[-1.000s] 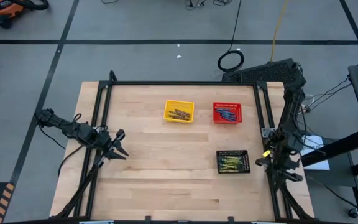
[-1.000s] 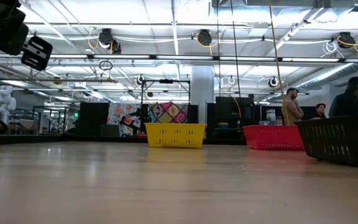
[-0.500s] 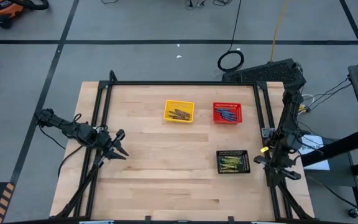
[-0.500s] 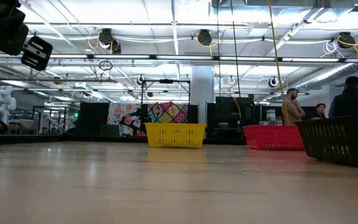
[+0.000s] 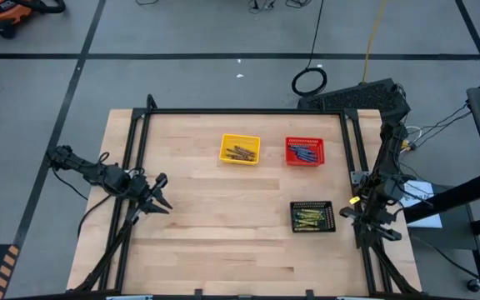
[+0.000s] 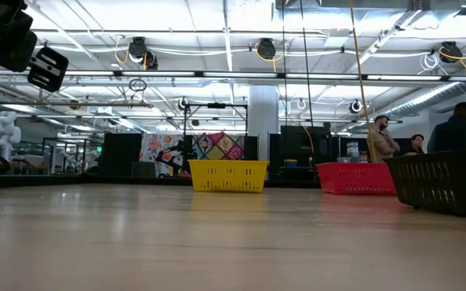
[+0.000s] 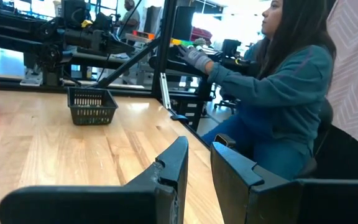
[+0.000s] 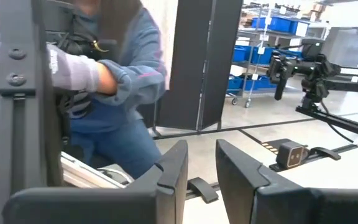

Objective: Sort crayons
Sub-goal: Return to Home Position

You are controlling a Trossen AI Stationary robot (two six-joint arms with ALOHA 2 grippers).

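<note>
**A:** What have we got on the table (image 5: 223, 250) right now?

**B:** Three little baskets, each with its own colour inside. We see brown crayons (image 5: 240, 152) lying in the yellow basket (image 5: 240, 137). Blue crayons (image 5: 304, 154) are in the red basket (image 5: 305, 139) just beside it. Yellow-green crayons (image 5: 309, 218) are in the black basket (image 5: 312, 203), nearer the right edge.

**A:** And the arms?

**B:** The left gripper (image 7: 197, 165) hangs over the table's left side, well apart from every basket. Its fingers are a narrow gap apart and it's empty. The right gripper (image 8: 201, 163) sits at the table's right edge, near the black basket, with the same narrow gap and nothing held. A person (image 7: 278, 81) sits beyond the table.
</note>
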